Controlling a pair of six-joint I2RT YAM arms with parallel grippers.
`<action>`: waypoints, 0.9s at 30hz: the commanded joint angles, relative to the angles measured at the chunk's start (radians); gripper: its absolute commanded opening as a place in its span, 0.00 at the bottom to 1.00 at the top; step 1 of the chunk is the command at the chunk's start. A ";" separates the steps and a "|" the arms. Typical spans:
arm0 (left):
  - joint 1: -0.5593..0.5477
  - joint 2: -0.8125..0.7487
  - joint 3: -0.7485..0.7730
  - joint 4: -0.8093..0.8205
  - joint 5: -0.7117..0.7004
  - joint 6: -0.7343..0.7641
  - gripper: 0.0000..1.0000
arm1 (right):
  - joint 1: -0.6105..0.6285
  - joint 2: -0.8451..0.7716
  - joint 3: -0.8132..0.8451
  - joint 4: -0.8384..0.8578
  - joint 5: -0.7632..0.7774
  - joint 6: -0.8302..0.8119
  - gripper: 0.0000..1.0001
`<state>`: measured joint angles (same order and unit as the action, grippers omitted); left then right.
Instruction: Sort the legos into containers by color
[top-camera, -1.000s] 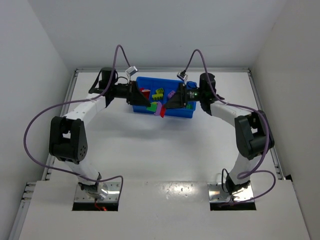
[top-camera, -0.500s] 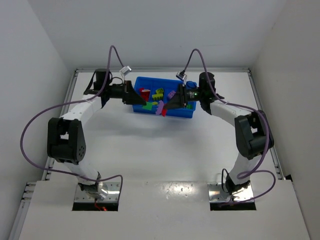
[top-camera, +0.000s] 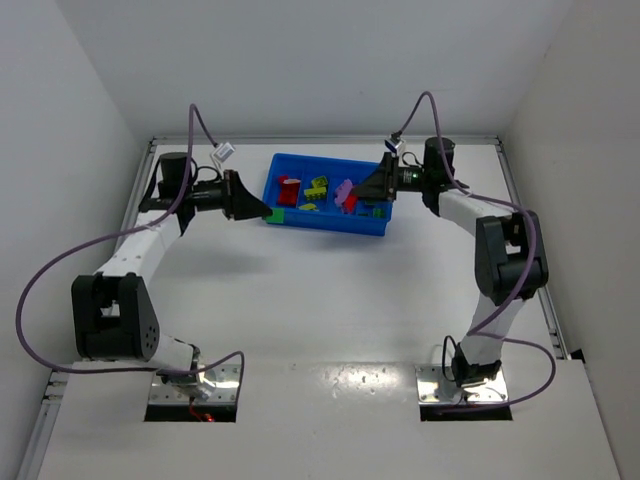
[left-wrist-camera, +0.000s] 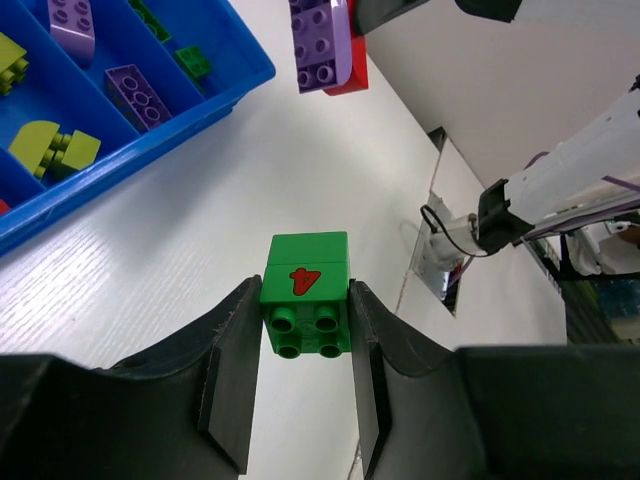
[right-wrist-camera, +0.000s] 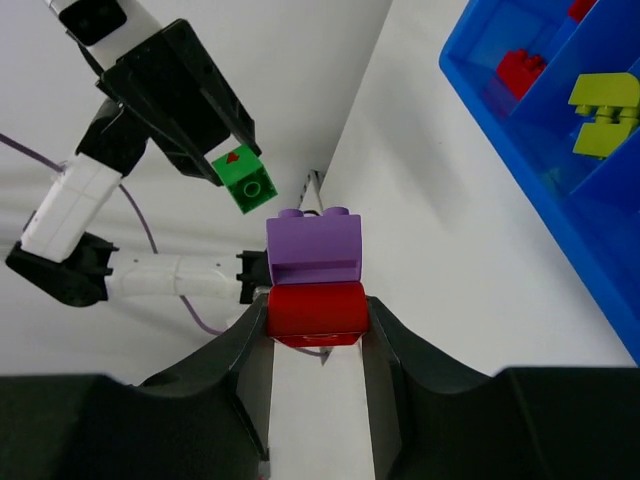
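My left wrist view cuts the tray (left-wrist-camera: 150, 140) off at top and left, so only parts of its compartments show. My left fingers (left-wrist-camera: 230, 380) hide the green brick's (left-wrist-camera: 305, 295) sides, and my right fingers (right-wrist-camera: 250, 370) hide the red brick's (right-wrist-camera: 317, 312) sides. From above, the bricks (top-camera: 318, 186) are small, but their colours can be told apart.

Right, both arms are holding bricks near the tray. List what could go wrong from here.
1. The right gripper clamps only the red brick of a joined pair. The purple brick on it would likely land in the same compartment, mis-sorted.
2. The left gripper holds the green brick with part sticking past its fingertips, so it may twist or slip out short of the blue tray.
3. Both grippers face the tray from opposite ends and could clash above it.
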<state>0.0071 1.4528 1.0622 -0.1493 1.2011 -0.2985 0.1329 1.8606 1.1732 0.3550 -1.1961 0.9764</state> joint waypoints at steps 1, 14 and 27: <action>-0.002 -0.055 -0.019 -0.009 -0.023 0.045 0.04 | 0.005 0.035 0.077 0.056 -0.057 0.085 0.00; -0.096 0.021 -0.030 -0.009 -0.030 0.016 0.07 | 0.103 0.031 0.105 0.067 -0.211 0.065 0.00; -0.308 0.164 -0.061 -0.171 -0.460 0.231 0.17 | 0.103 -0.103 -0.018 0.024 -0.220 0.001 0.00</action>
<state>-0.2638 1.5600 0.9916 -0.2665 0.8719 -0.1436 0.2363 1.8149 1.1702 0.3756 -1.3815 1.0172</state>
